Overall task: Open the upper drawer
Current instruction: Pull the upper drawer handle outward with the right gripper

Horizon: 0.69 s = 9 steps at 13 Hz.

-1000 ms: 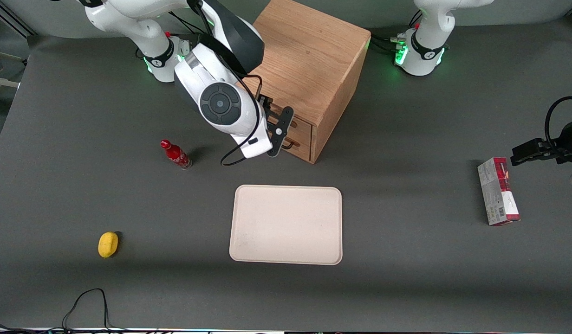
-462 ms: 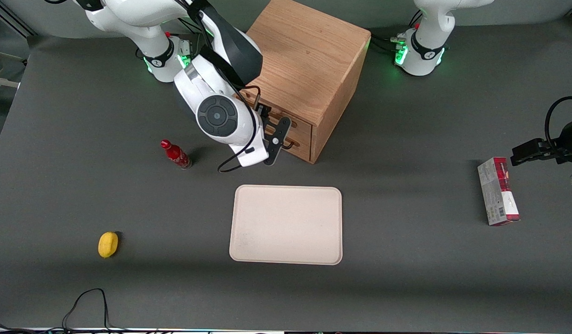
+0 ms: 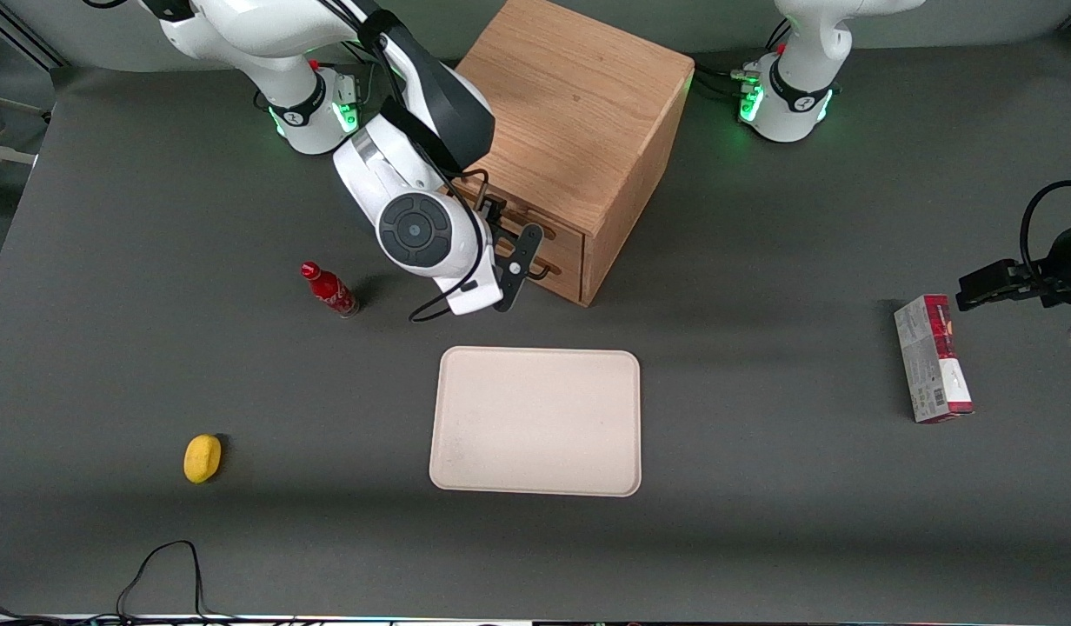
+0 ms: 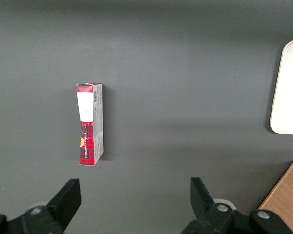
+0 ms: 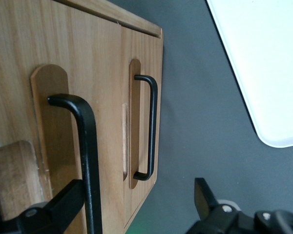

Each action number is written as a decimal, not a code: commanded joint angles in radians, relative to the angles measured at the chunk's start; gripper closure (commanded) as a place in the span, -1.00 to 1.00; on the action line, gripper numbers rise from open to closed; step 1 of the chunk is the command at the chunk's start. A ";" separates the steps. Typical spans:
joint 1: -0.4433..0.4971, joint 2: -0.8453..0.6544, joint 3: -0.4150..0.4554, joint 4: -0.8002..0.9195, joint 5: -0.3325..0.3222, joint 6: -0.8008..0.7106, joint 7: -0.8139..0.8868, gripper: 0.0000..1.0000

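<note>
The light oak cabinet (image 3: pixel 570 113) stands at the table's back middle, its two drawers facing the working arm's end. The upper drawer (image 5: pixel 44 87) has a long black bar handle (image 5: pixel 88 146) and looks shut, its front level with the lower drawer (image 5: pixel 141 53). The lower drawer has a matching handle (image 5: pixel 150 122). My right gripper (image 5: pixel 136 195) is open at the drawer fronts, also seen in the front view (image 3: pixel 514 261). One finger (image 5: pixel 63 202) lies beside the upper handle, which passes between the jaws. The other finger (image 5: pixel 205 195) hangs over the grey table.
A beige tray (image 3: pixel 535 422) lies nearer the front camera than the cabinet. A red bottle (image 3: pixel 329 289) stands close beside my arm. A yellow lemon (image 3: pixel 202 457) lies toward the working arm's end. A red and grey box (image 3: pixel 932 358) lies toward the parked arm's end.
My hand has dropped lower and shifted a little along the drawer fronts, with the upper handle between the open fingers. The drawers have not moved.
</note>
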 commanded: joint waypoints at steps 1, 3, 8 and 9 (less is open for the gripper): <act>0.003 -0.011 -0.005 -0.056 0.009 0.018 0.007 -1.00; -0.001 -0.014 -0.005 -0.062 0.009 0.025 0.007 -1.00; -0.004 -0.014 -0.026 -0.061 0.008 0.031 0.004 -1.00; -0.003 -0.011 -0.035 -0.059 0.008 0.032 -0.004 -1.00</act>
